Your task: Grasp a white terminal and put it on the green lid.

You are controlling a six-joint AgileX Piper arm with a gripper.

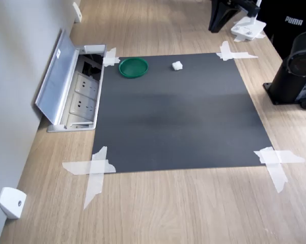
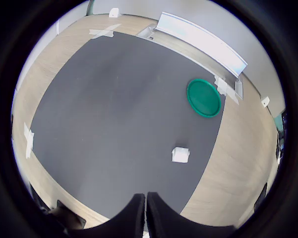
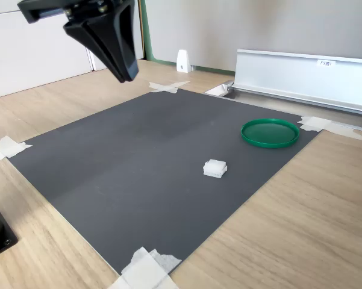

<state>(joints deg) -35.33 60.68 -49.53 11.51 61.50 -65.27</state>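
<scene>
A small white terminal (image 1: 176, 65) (image 3: 215, 168) lies on the black mat, apart from the green lid (image 1: 133, 67) (image 3: 270, 132). The lid sits flat near the mat's corner by the socket box. In the wrist view the terminal (image 2: 180, 154) lies a short way ahead of my fingertips, and the lid (image 2: 204, 97) lies farther off. My gripper (image 2: 146, 198) (image 3: 126, 75) hangs high above the mat, clear of both. Its jaws are pressed together with nothing between them. Its dark fingers also show at the top edge of the first exterior view (image 1: 217, 23).
The black mat (image 1: 178, 117) is taped to a wooden table at its corners. An open socket box with a raised metal lid (image 1: 61, 81) borders the mat. The arm's black base (image 1: 295, 71) stands at the first exterior view's right. White wedge pieces (image 1: 11, 202) (image 3: 182, 61) sit by the wall.
</scene>
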